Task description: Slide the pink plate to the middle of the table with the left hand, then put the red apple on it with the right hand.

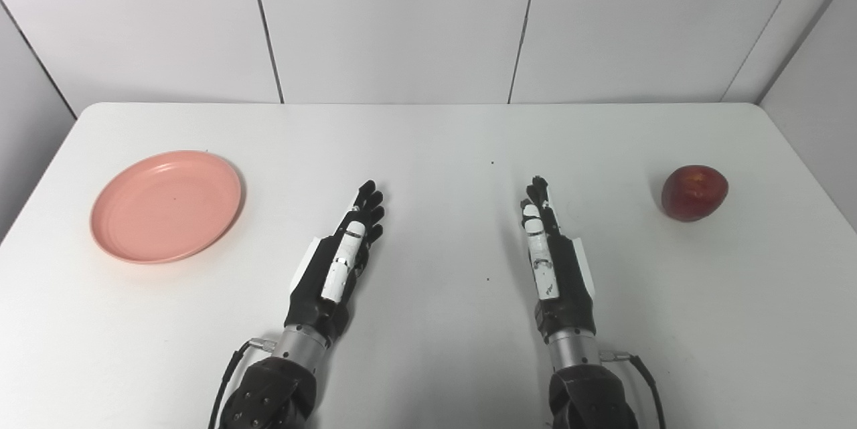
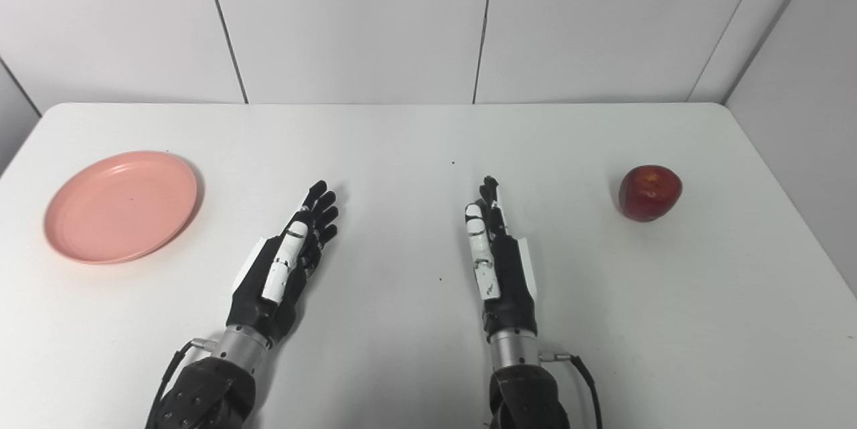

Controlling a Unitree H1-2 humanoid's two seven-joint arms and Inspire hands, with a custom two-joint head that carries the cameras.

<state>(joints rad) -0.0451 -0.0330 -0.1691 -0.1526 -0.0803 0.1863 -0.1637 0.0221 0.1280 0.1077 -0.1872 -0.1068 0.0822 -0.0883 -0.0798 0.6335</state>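
on the white counter (image 1: pixel 428 134), the empty, straight-fingered left hand (image 1: pixel 338 262) could overshoot the shallow round pink plate (image 1: pixel 166 205), while the round red apple (image 1: pixel 694 192) may roll from the equally empty, flat right hand (image 1: pixel 552 262).

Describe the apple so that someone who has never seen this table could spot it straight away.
Start at the white table and look to its right side, past the right hand. The red apple sits there alone on the bare surface, touching nothing. It is the only round, dark red thing; the pink plate is flat and lies on the far left.
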